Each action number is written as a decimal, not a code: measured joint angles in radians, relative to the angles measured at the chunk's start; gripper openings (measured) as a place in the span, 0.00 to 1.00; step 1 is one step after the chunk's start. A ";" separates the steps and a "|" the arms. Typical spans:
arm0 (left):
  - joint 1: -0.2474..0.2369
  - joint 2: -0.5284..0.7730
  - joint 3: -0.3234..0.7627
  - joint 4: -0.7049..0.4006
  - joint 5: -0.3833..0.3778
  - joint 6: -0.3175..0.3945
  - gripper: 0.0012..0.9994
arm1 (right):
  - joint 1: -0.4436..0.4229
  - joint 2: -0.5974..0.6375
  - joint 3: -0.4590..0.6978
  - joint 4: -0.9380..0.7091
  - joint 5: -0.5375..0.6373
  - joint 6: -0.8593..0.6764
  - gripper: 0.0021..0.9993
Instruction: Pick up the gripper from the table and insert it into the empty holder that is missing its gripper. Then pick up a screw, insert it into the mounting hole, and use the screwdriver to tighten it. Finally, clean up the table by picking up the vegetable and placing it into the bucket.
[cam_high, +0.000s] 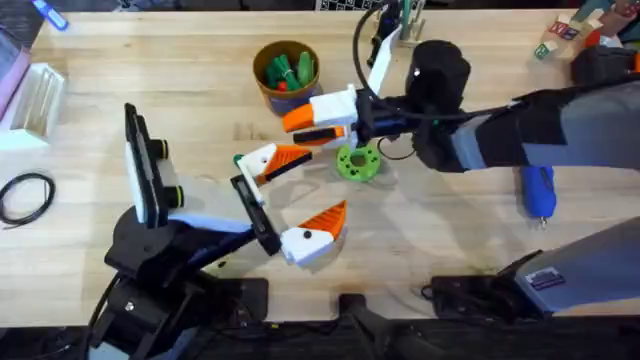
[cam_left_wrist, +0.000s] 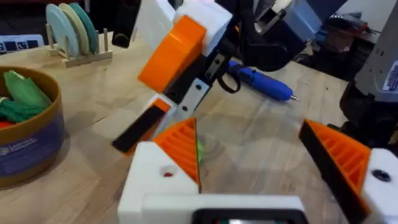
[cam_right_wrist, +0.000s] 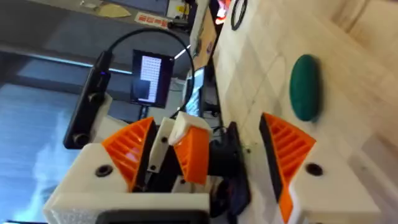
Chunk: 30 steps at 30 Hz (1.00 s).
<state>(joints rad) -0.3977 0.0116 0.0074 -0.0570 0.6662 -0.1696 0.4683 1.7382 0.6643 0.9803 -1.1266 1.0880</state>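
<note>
Screwdriver (cam_high: 538, 190) lies flat on the table (cam_high: 100, 140) beside the right arm's forearm, well behind the right gripper (cam_high: 318, 118), which reaches level across the middle, fingers spread, near the bucket (cam_high: 286, 72). Left gripper (cam_high: 300, 195) angles inward, released, fingers apart.

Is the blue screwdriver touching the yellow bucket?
Apart. The overhead view shows the screwdriver lying far right on the table, while the bucket stands toward the far middle, bare wood between them.

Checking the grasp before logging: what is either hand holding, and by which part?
Left hand: open, nothing. Right hand: also open, nothing.
</note>
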 joint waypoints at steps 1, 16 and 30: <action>0.000 0.000 0.000 0.000 0.000 0.001 0.99 | -0.013 0.000 0.000 -0.001 0.000 -0.029 0.95; 0.000 0.000 0.000 0.000 0.004 0.005 0.99 | -0.200 -0.258 0.245 -1.034 0.340 -0.667 0.96; 0.000 0.000 0.000 0.000 0.004 0.005 0.99 | 0.158 -0.377 0.304 -1.591 0.992 -1.086 0.61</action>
<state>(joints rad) -0.3977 0.0116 0.0074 -0.0572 0.6699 -0.1646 0.6261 1.3608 0.9680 -0.6108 -0.1350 0.0021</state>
